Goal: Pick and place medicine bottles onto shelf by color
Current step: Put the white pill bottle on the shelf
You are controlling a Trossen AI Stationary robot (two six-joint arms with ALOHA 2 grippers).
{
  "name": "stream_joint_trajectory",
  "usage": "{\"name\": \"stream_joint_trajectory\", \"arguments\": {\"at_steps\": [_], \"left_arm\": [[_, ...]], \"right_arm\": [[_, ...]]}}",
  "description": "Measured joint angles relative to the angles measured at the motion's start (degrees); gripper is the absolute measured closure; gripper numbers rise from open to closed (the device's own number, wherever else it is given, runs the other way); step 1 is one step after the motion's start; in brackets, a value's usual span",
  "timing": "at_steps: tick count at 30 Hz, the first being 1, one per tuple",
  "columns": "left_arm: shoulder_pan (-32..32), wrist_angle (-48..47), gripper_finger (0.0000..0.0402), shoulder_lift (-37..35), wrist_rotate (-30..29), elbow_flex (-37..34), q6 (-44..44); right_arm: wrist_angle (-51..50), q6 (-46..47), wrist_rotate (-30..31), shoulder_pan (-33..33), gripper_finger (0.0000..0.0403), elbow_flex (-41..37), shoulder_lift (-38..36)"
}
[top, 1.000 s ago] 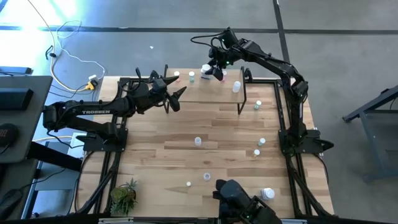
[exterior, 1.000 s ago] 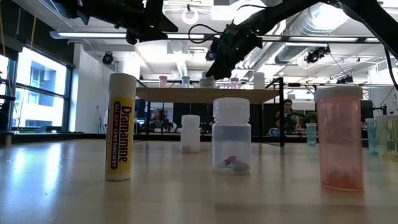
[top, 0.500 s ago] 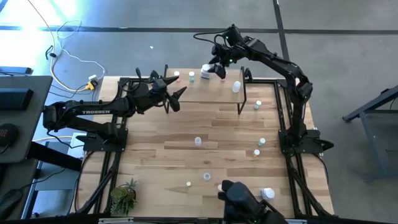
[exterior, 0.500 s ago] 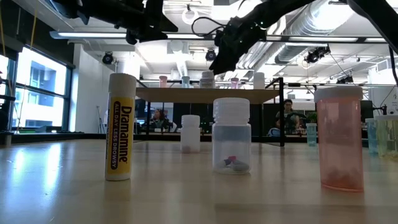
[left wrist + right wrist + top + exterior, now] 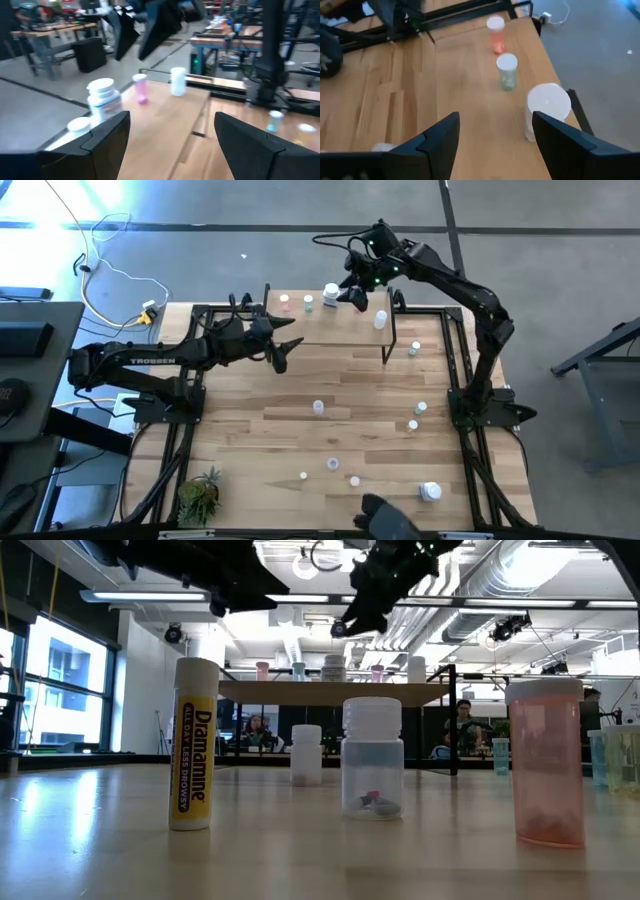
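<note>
From the high view the whole table (image 5: 250,430) is seen, with the shelf (image 5: 330,325) at its far edge and small medicine bottles (image 5: 318,407) scattered over the planks; a larger white bottle (image 5: 430,492) lies near the front right corner and a potted plant (image 5: 198,492) stands at the front left. The low view alone shows what stands closest to the front edge: a yellow-labelled tube (image 5: 194,744), a clear bottle (image 5: 371,758) with a small pink and blue piece lying at its bottom, and an orange vial (image 5: 544,761) with pale residue in its base.

On the shelf, the right wrist view shows a row near one edge: a pink-tinted bottle (image 5: 495,34), a green-tinted bottle (image 5: 507,71) beside it, and a larger white-capped bottle (image 5: 547,111). A further white bottle (image 5: 380,319) is seen standing apart on the shelf's right part.

The right gripper (image 5: 352,292) is held above the shelf's far edge, beside the white-capped bottle, with the arm arched high over the table's right side; its fingers (image 5: 437,142) are spread apart and nothing is held. The left gripper (image 5: 283,345) is stretched out high towards the shelf's left end, its fingers (image 5: 105,137) likewise parted and empty.
</note>
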Motion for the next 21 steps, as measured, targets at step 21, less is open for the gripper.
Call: {"name": "stream_joint_trajectory", "arguments": {"at_steps": [21], "left_arm": [[-11.1, -7.7, 0.0122, 0.6, 12.0, 0.0, -4.2]], "right_arm": [[1.0, 25.0, 20.9, 18.2, 0.0162, 0.0, -8.1]]}}
